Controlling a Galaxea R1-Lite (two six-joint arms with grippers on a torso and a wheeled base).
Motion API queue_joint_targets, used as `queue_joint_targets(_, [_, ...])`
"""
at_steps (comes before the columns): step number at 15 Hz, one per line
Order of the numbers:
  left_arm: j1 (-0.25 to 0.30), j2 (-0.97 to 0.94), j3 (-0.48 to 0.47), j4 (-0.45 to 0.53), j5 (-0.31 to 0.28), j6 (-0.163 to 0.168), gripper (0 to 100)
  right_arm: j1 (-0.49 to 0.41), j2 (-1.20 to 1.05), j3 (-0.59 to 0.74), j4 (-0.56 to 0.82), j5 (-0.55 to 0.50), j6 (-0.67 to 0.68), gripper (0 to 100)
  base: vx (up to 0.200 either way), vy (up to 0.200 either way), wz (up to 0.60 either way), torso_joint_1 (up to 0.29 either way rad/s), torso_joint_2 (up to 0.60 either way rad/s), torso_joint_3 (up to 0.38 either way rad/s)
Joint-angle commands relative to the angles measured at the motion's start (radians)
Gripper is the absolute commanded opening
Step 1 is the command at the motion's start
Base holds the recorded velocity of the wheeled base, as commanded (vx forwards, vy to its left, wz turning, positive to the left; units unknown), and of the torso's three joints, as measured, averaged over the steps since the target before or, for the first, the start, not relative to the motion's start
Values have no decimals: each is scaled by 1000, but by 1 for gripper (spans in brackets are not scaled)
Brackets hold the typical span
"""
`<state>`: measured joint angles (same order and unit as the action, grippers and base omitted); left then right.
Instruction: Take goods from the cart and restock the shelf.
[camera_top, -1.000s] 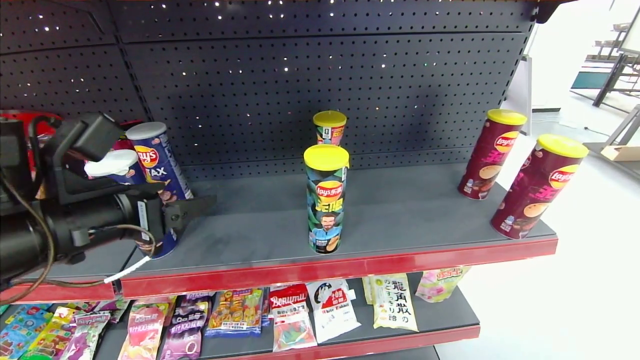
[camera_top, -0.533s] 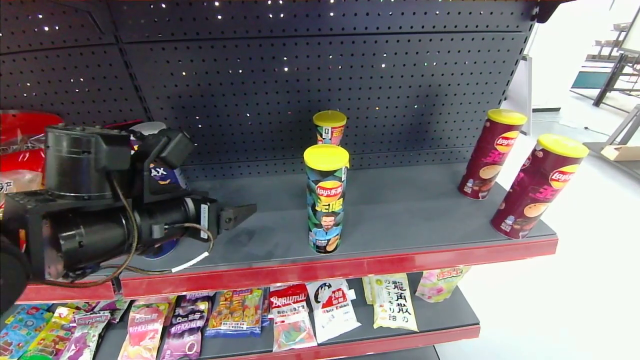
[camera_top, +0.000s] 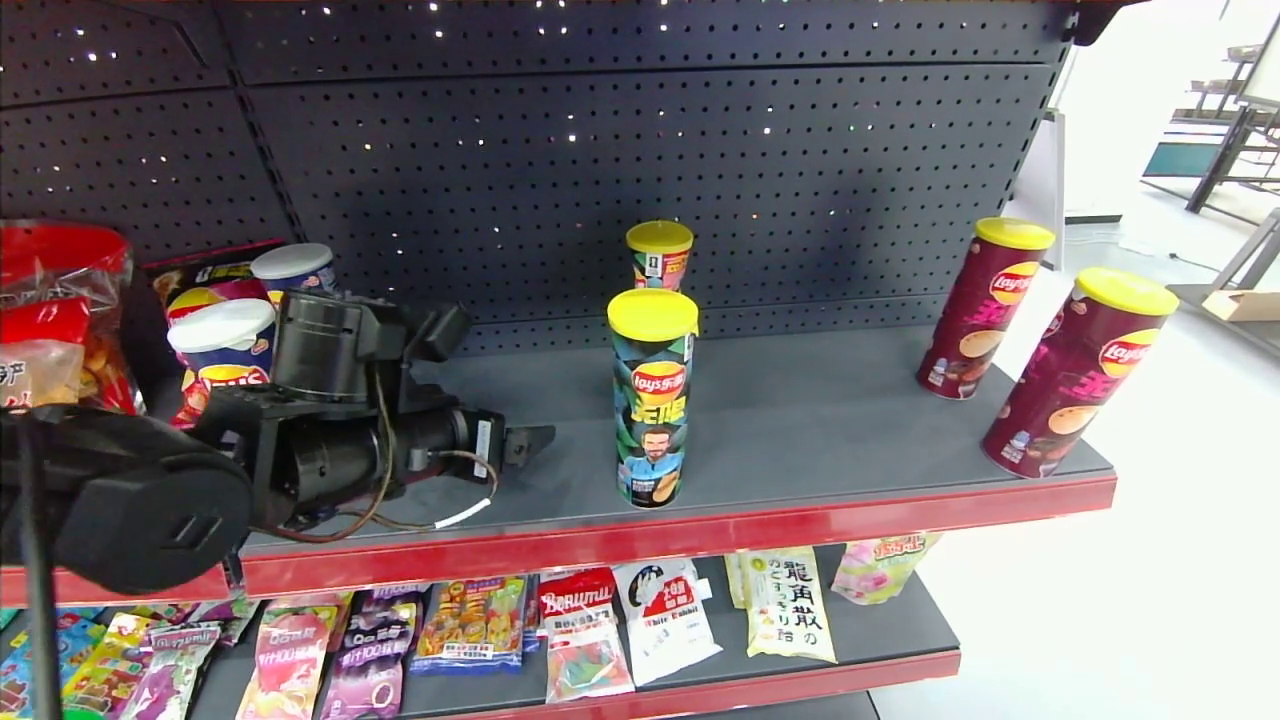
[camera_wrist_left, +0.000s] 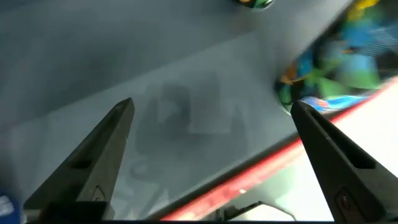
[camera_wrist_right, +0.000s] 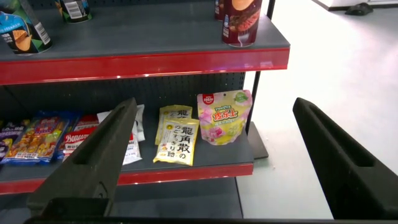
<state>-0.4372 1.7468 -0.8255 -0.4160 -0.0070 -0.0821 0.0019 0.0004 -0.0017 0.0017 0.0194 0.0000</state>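
Rightward along the shelf (camera_top: 800, 420) the left hand (camera_wrist_left: 211, 104) has swung, uncovering the two blue cans (camera_top: 228, 350) standing at the shelf's far left. Released and empty, it hovers low just left of the green can (camera_top: 652, 400) at the near edge. Sweeping on could knock that can to the floor. The right hand (camera_wrist_right: 213, 104) is released too, empty, facing the lower shelves (camera_wrist_right: 186, 171).

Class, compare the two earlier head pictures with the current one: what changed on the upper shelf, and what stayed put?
The left gripper moved right along the shelf, away from the two white-lidded blue canisters and toward the front green canister. It is open with nothing in it. All the canisters, including the rear green canister and the two maroon canisters, stayed where they were.
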Motion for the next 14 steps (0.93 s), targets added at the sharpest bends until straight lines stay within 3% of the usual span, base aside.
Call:
queue_joint_targets(1, [-15,74,-17,0,9,-1,100,0,0,0,0,1,0,100,0,0,0,0,0,0])
queue_joint_targets(14, [-60,214,-99,0,13,4,100,1,0,0,0,1,0,100,0,0,0,0,0,0])
